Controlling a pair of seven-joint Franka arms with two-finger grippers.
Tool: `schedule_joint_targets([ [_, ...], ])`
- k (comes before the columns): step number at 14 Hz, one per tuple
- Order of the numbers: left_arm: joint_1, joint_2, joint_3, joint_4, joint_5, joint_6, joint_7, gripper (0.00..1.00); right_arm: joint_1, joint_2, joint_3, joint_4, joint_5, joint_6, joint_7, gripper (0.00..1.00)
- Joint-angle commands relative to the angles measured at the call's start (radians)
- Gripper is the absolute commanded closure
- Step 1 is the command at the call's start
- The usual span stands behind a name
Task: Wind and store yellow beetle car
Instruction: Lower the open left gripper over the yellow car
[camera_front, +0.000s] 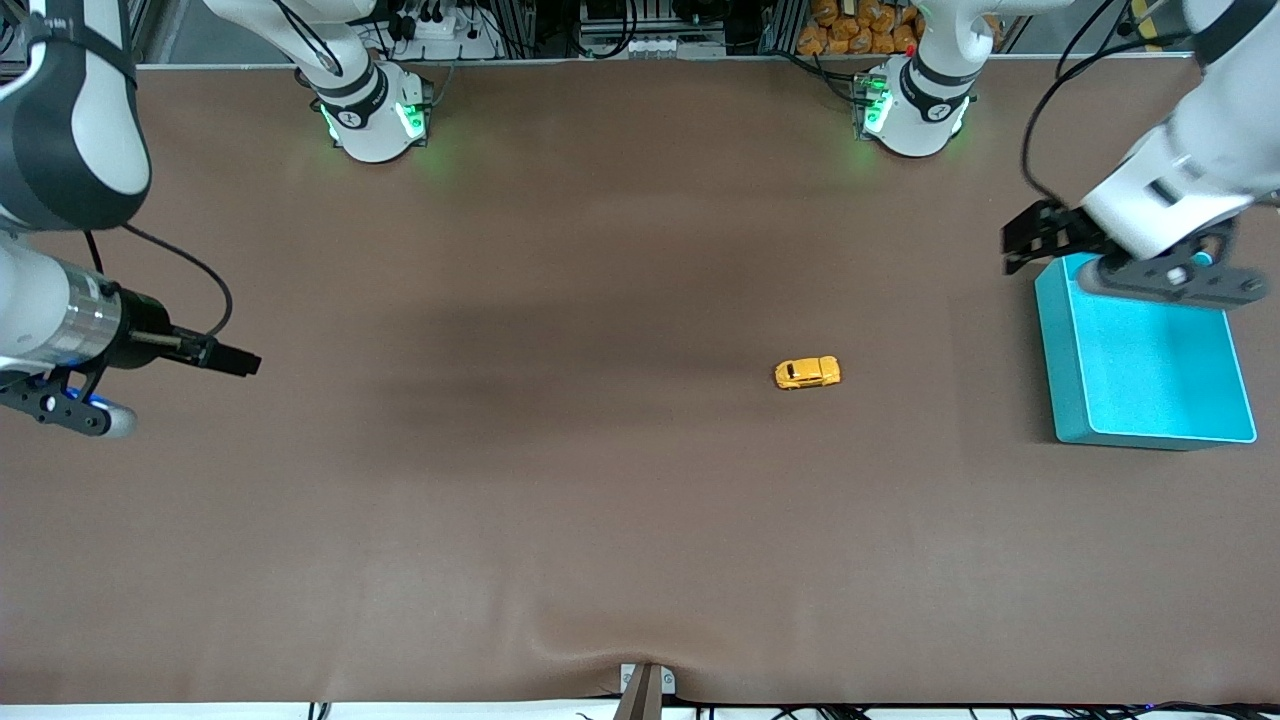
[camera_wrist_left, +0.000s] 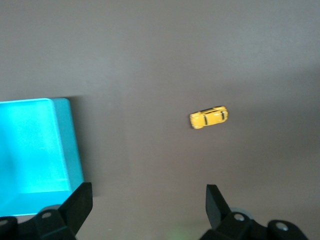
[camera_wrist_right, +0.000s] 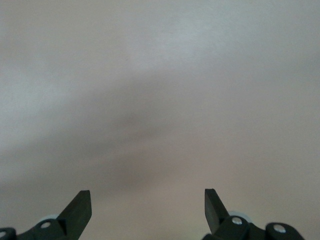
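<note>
The yellow beetle car (camera_front: 807, 373) stands on its wheels on the brown table, between the table's middle and the teal bin (camera_front: 1150, 400). It also shows in the left wrist view (camera_wrist_left: 208, 117), with the bin (camera_wrist_left: 60, 150) beside it. My left gripper (camera_front: 1025, 245) is open and empty, up in the air over the table beside the bin's corner that lies toward the robots' bases. Its fingers (camera_wrist_left: 80, 202) frame bare table. My right gripper (camera_front: 240, 360) is open and empty over the table's right-arm end, far from the car; its fingers (camera_wrist_right: 80, 205) show only bare table.
The bin is open-topped and empty, at the left arm's end of the table. The two arm bases (camera_front: 375, 115) (camera_front: 915, 110) stand along the table's edge farthest from the front camera. The table mat has a small wrinkle (camera_front: 640, 655) at its near edge.
</note>
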Motion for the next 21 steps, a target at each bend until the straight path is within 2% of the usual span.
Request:
schedule_joint_targets([
  [1,-0.053,0.075,0.0,0.019,-0.027,0.02,-0.154,0.0,0.022,-0.057,-0.003,-0.025,-0.004,-0.01,-0.081,0.0],
  [3,-0.147,0.125,0.002,0.013,-0.016,0.095,-0.278,0.0,0.015,-0.123,-0.003,-0.081,0.0,0.006,-0.087,0.0],
  [7,-0.285,0.205,0.002,-0.027,0.004,0.125,-0.585,0.0,0.01,-0.251,-0.012,-0.2,-0.003,0.055,-0.111,0.0],
  [10,-0.305,0.188,0.0,-0.17,0.009,0.267,-0.687,0.0,-0.008,-0.314,-0.015,-0.253,-0.019,0.055,-0.185,0.0],
  [14,-0.305,0.145,0.0,-0.4,0.009,0.473,-0.794,0.0,-0.038,-0.305,-0.012,-0.228,-0.086,0.055,-0.19,0.0],
  [16,-0.304,0.128,0.0,-0.495,0.009,0.575,-0.858,0.0,-0.064,-0.3,-0.003,-0.223,-0.08,0.055,-0.19,0.0],
  [18,-0.302,0.131,0.0,-0.562,0.009,0.672,-0.941,0.0,-0.134,-0.291,0.061,-0.22,-0.077,0.056,-0.188,0.0],
  [21,-0.304,0.141,0.002,-0.67,0.009,0.87,-1.119,0.0,-0.144,-0.289,0.077,-0.22,-0.076,0.056,-0.188,0.0],
])
